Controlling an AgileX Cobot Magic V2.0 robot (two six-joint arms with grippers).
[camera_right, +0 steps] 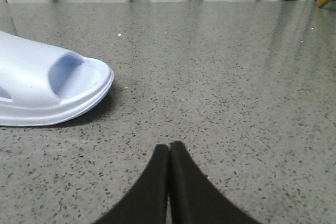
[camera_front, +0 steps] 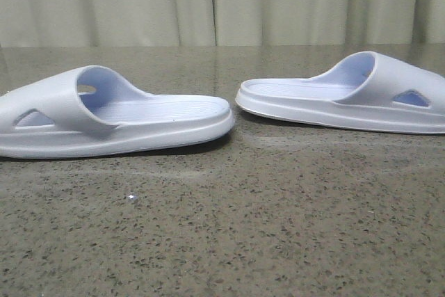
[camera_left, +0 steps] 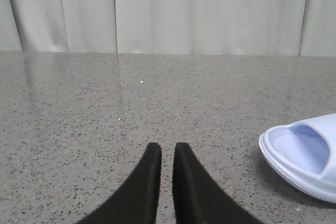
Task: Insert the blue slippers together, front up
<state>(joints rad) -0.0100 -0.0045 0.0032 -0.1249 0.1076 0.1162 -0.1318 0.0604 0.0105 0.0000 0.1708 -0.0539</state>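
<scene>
both pincers sit idle above the counter, neither one holding anything; the left pincer (camera_left: pixel 167 153) shows its black fingers drawn in to a narrow slit, tips not quite meeting, while the right pincer (camera_right: pixel 169 150) has its fingers pressed together with no gap showing; each hangs low over bare stone, near a slipper but clear of it.

the blue slippers lie flat on their soles, heel to heel with a small gap between; the left slipper (camera_front: pixel 104 119) has its strap and toe pointing out to the left, its heel toward the middle; the right slipper (camera_front: pixel 348 95) mirrors it a little farther back, strap and toe out to the right; so the open heel ends face each other and the triangular cutouts show on the near sides; this layout probably gives each arm its own slipper on its own side, reachable without crossing.

judging by this, nothing of the task is done; the pair is apart and flat, not nested or stood toe-up; the next move likely calls for the pincers to widen first, since shut as they are they cannot take a strap or a sole edge.

the counter (camera_front: pixel 229 227) is speckled grey stone, glossy; pale curtains (camera_front: pixel 222 1) hang behind.
</scene>
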